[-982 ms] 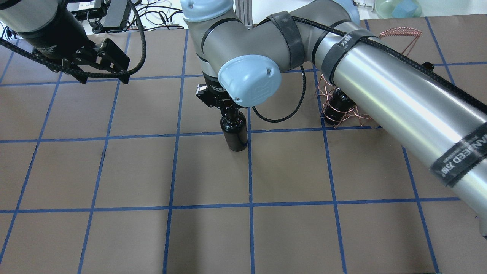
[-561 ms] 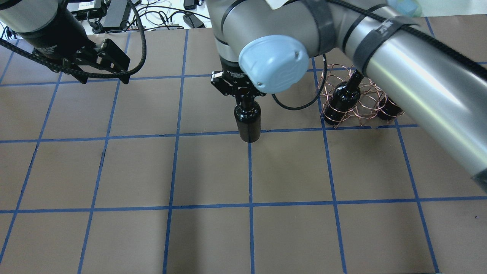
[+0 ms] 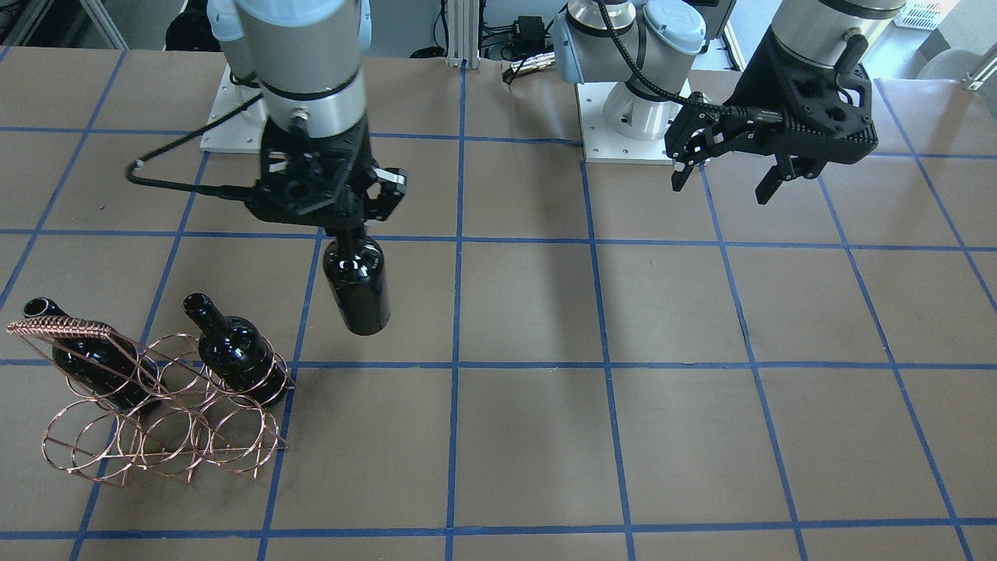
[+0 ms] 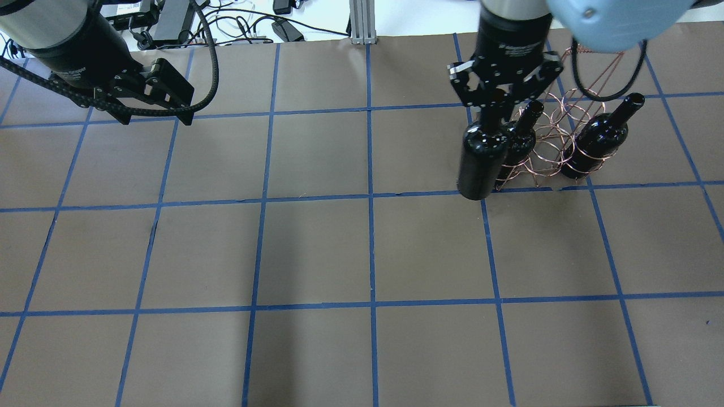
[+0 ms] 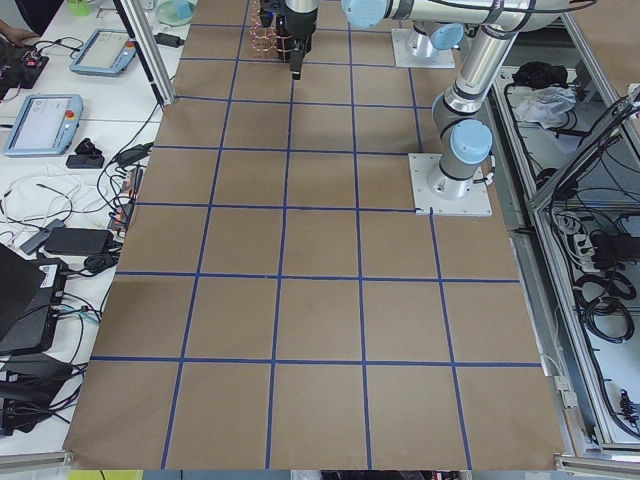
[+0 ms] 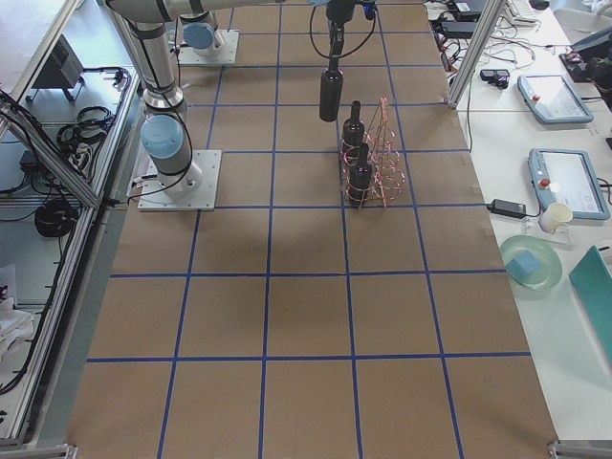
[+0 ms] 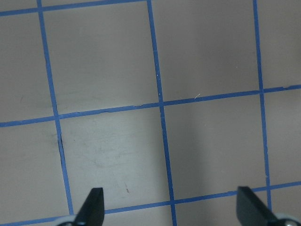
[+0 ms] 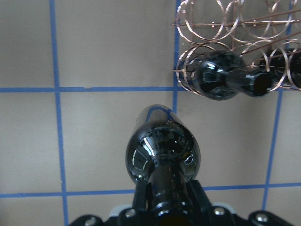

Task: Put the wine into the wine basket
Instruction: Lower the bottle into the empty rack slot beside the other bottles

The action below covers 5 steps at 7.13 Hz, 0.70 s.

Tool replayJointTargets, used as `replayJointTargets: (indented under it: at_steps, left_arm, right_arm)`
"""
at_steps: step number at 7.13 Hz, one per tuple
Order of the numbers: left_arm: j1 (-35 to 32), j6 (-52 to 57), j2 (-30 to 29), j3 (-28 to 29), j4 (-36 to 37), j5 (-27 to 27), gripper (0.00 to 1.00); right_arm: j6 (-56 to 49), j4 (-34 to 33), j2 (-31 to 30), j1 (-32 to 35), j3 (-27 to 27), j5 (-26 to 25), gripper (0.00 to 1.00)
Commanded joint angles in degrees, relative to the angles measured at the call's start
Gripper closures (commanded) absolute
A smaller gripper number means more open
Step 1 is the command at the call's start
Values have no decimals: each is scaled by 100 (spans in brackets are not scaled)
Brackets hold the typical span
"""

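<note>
My right gripper (image 4: 493, 110) is shut on the neck of a glossy black wine bottle (image 4: 478, 161) and holds it upright, clear above the table. The bottle hangs just left of the rose-copper wire wine basket (image 4: 546, 141). In the front-facing view the gripper (image 3: 352, 234) and the held bottle (image 3: 357, 284) are up and right of the basket (image 3: 156, 428). Two other black bottles (image 4: 523, 138) (image 4: 599, 135) lean in the basket's outer rings. The right wrist view shows the held bottle (image 8: 160, 155) and the basket (image 8: 207, 28). My left gripper (image 4: 154, 110) is open and empty at the far left.
Cables and power bricks (image 4: 169, 17) lie beyond the table's back edge. The arms' bases (image 3: 631, 117) stand at the robot side. A side bench with teach pendants (image 6: 550, 96) runs along the back edge. The left wrist view shows brown table with blue tape lines (image 7: 160, 103).
My right arm has carried the held bottle to the right, from the table's middle to just beside the basket, and lifted it. The left arm has not moved.
</note>
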Motion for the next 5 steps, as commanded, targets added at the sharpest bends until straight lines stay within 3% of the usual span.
replayJointTargets:
  at_steps: [1,5]
  left_arm:
    - [-25,-9,9,0,-24,14,0]
    - [-138,-497,35,-9,-33,22,0]
  right_arm:
    - [-1154,339,-262,-873,2,-197,100]
    - [-1475,-116,-193,-1562,-42,116,100]
